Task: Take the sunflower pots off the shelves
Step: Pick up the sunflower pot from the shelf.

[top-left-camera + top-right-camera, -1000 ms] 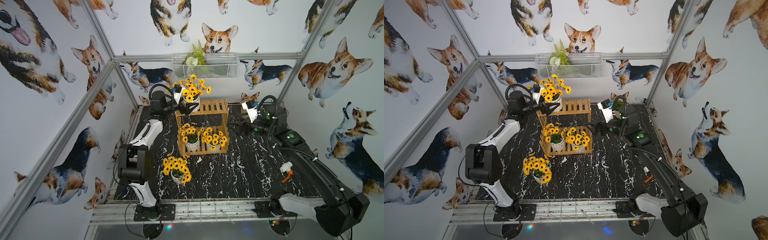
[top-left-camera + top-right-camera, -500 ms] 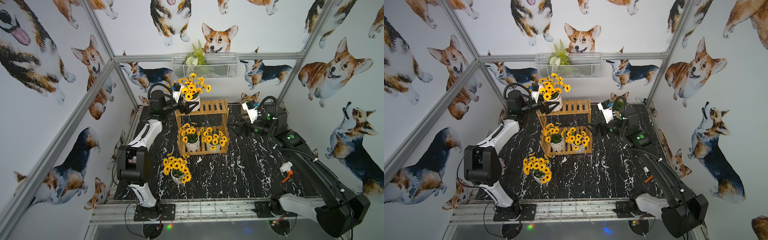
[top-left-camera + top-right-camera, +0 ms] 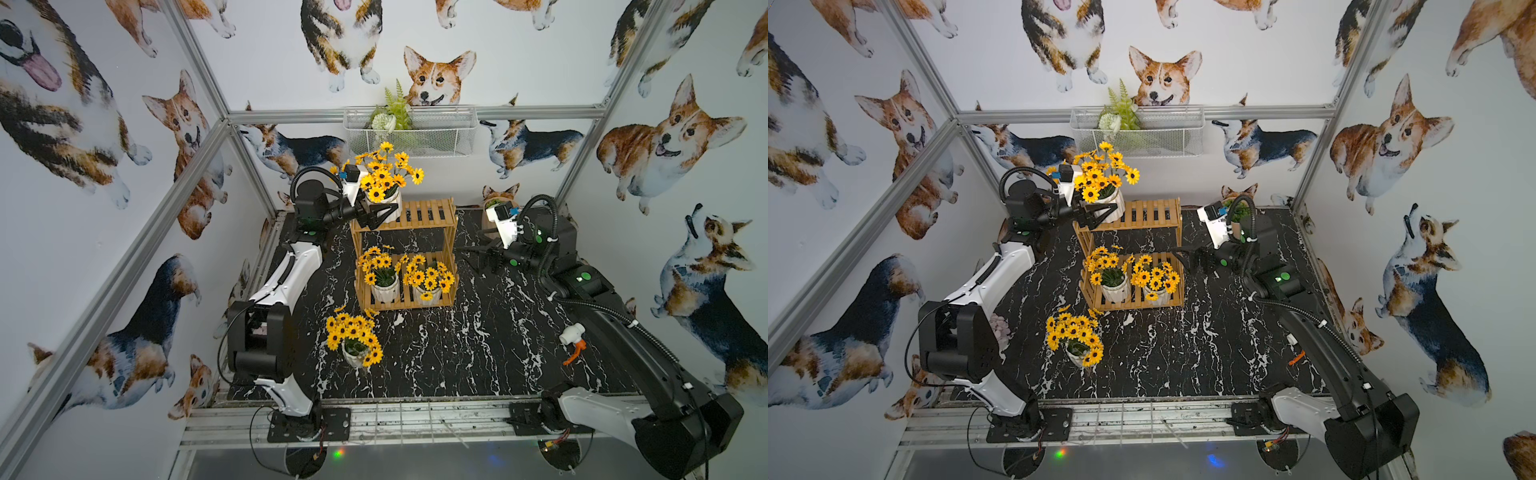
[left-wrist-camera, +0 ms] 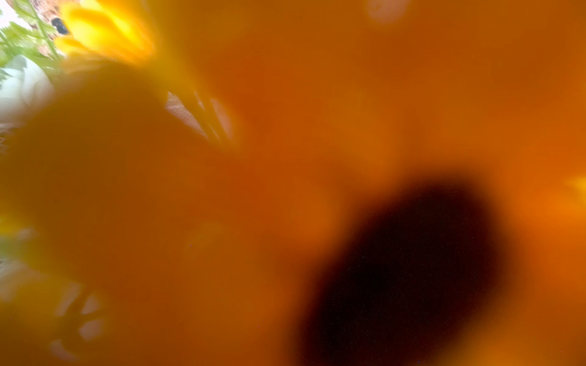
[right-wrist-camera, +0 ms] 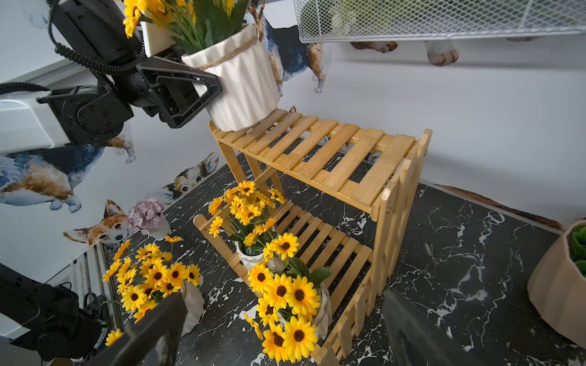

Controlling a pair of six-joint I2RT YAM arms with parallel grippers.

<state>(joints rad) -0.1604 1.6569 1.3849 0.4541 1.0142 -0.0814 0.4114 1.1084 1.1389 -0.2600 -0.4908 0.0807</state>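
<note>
One sunflower pot [image 3: 390,203] [image 5: 244,82] stands at the left end of the shelves' [image 3: 428,214] [image 5: 333,152] top tier. My left gripper [image 3: 380,214] [image 3: 1096,216] is open around its white body, and its near finger [image 5: 184,71] lies against the pot's side. The left wrist view is filled with blurred orange petals. Two more pots [image 3: 384,289] [image 3: 428,293] sit on the lower tier. Another one [image 3: 353,353] [image 5: 190,301] stands on the black table in front. My right gripper [image 3: 478,253] [image 5: 285,298] hangs open and empty just right of the lower tier.
A beige pot with green foliage [image 5: 561,291] stands at the back right behind my right arm. A white wire basket [image 3: 411,133] with a fern bunch hangs on the back wall. A pink flower pot [image 5: 146,215] sits by the left wall. A white and orange nozzle [image 3: 571,336] lies at the right.
My left gripper is still around the top pot. The pots and my right arm have not moved.
</note>
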